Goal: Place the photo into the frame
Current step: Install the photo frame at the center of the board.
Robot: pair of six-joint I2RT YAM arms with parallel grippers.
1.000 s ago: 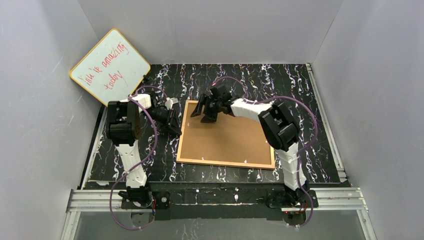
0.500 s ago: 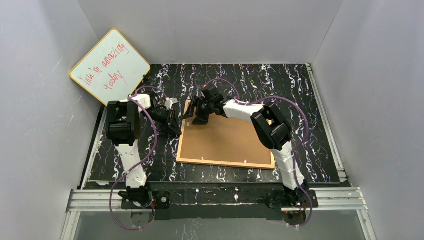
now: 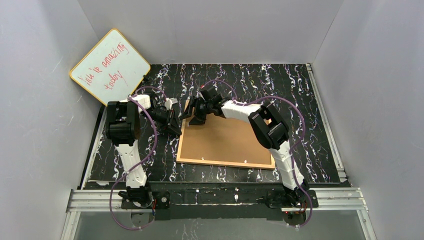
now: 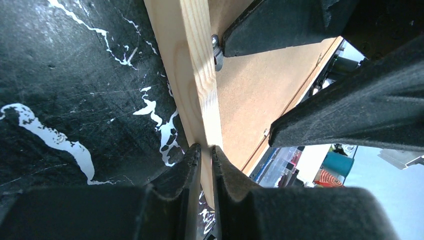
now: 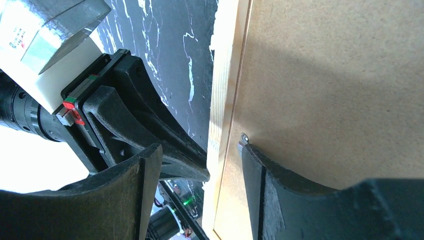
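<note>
From above, the frame (image 3: 225, 163) lay face down in the middle of the mat (image 3: 295, 95). Its brown backing board (image 3: 230, 140) was uppermost and its long axis ran across the table, from one arm's side to the other. Both claws met at its left rail (image 3: 181, 142), toward the far corner. The left claw (image 3: 175, 124) came at the rail from outside, over the mat. The right claw (image 3: 196, 115) reached in across the board. The photo showed in none of the views.

In the left wrist view, the left claw (image 4: 204, 149) had its fingers nearly together. The pale rail ran straight into the slit between them, so it appeared clamped on the rail's edge (a thin bite, at best). Farther along the rail, one finger of the right claw set its tip against a small metal tab (image 4: 216, 50) on the board side.

In the right wrist view, the right claw (image 5: 200, 149) stood well apart, holding nothing, and straddled the rail. One finger hung over the mat beside the left claw's fingers, and the other lay on the board with its tip touching the tab (image 5: 243, 138).

The coming move seemed to turn on that tab. It lay at the inboard fingertip of the right claw, which looked placed to work it while the left claw steadied the frame.
</note>
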